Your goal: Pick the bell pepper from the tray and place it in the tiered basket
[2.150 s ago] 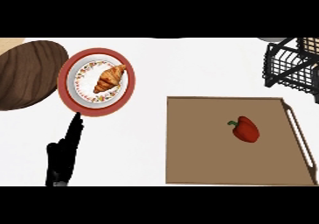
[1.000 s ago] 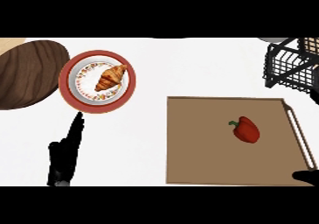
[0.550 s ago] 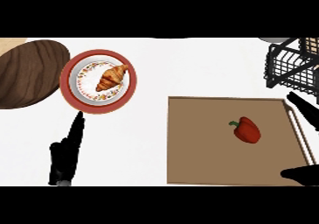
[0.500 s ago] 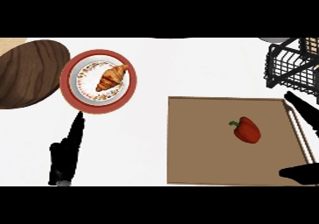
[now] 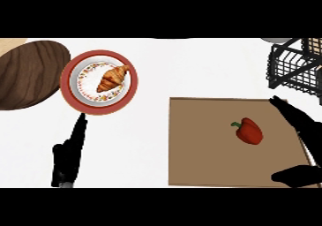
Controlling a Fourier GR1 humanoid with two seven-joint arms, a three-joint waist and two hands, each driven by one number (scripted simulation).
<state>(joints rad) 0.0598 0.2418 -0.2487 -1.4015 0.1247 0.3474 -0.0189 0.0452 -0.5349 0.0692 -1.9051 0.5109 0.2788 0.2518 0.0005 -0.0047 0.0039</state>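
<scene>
White counter (image 5: 189, 70), plain and matte, fills the view from edge to edge.

Far left: dark wooden board (image 5: 23, 73), round, grain visible, cut off by the frame; a pale tan patch shows behind its upper corner.

Just right of the board, overlapping its edge: plate (image 5: 99, 82), red rim, white centre with a speckled band, carrying one croissant (image 5: 112, 78) laid on a slant.

Below the plate: left hand (image 5: 67, 156), black, fingers straight and together with tips pointing up at the plate's lower rim, holding nothing.

Centre right: tray (image 5: 202, 132), flat brown, rectangular, with a thin raised lip. Bell pepper (image 5: 248, 130), red with a short green stem, lies on its side in the tray's right half, untouched.

Right edge: right hand (image 5: 308, 145), black, fingers extended along the tray's right side and thumb spread low near the tray's front corner; unclenched, apart from the pepper, though its outline is hard to read against the frame's edge.

Upper right corner: tiered basket (image 5: 300, 68), black wire, partly out of view, set beyond the tray.
</scene>
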